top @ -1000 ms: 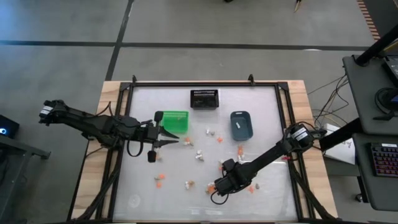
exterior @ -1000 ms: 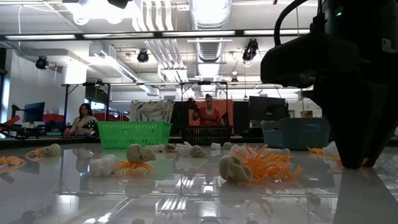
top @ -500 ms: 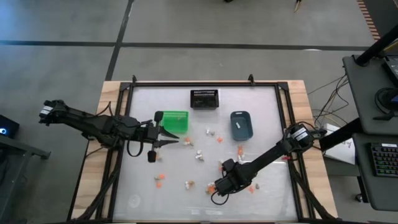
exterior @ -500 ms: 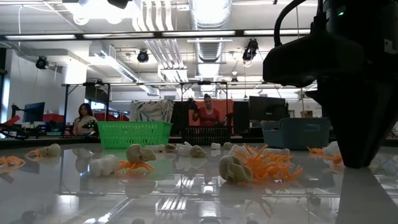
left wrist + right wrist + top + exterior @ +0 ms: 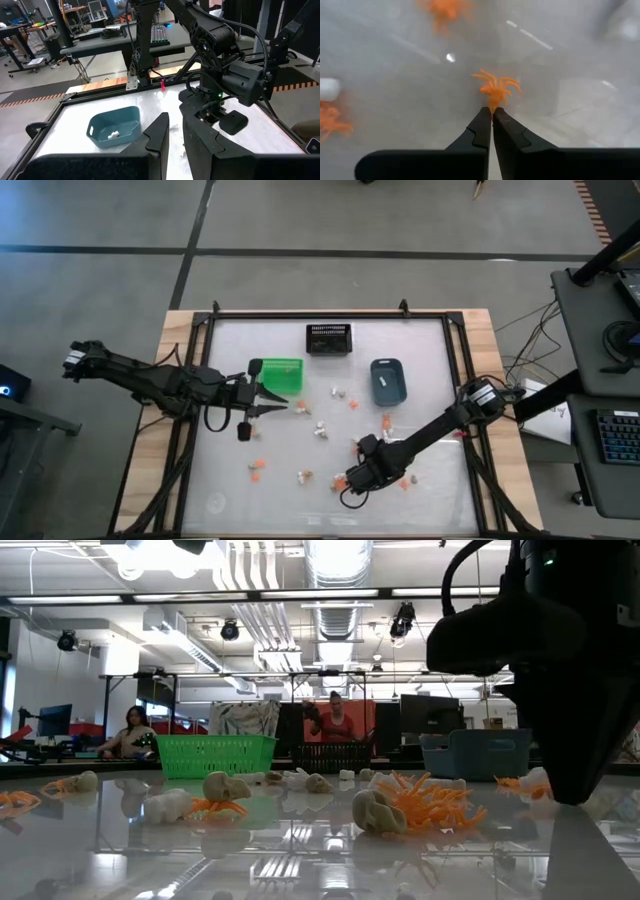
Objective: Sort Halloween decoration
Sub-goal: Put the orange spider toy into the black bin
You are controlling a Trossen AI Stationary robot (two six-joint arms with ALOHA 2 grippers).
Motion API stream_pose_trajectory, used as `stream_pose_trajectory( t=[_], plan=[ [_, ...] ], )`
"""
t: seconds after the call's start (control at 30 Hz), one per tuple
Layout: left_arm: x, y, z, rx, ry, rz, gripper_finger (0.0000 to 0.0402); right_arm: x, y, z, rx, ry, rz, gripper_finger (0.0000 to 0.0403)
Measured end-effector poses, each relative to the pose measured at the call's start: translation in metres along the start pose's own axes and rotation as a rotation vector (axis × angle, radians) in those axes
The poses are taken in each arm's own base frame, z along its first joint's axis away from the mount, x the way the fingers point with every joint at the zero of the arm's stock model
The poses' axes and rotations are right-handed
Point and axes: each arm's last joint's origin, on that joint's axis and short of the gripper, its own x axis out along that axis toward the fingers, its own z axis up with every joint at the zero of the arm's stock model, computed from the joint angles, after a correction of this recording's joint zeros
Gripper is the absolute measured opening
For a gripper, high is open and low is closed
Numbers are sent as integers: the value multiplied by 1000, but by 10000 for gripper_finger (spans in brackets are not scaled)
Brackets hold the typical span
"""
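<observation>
The decorations are tiny orange, white and tan trinkets scattered over the white table, such as one orange piece and a tan skull beside an orange spider. My right gripper is low over the near middle of the table. It is shut on another orange spider. My left gripper hovers just in front of the green bin. It points toward the table's right, with a narrow gap between its fingers and nothing in it. My right gripper pinches the orange spider by one end of its body between the two fingertips. The fingers come from above, pointing down. The spider's legs spread out beyond the tips. Whether it is clear of the table, I cannot tell.
The black mesh bin stands at the far middle. The blue-grey bin stands right of centre and holds a small white piece. More trinkets lie between the bins and the near edge. A dark frame borders the table.
In the low view my right gripper has edged a little up. The left arm and the loose trinkets have stayed where they were.
</observation>
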Motion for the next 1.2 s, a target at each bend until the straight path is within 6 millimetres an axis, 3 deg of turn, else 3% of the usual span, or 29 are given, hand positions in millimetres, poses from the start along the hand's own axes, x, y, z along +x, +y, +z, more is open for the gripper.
stream_pose_trajectory(
  t=[0.43,0.6,1.2],
  plan=[
    [0,0,1,-21,-11,1,38,-38,-8,6,-92,-155,94,8],
    [-1,1,4,-29,-42,4,38,-52,-12,19,-116,-232,122,8],
    [-8,-1,8,-54,-67,-10,38,-72,-19,41,-185,-342,149,8]
  ],
)
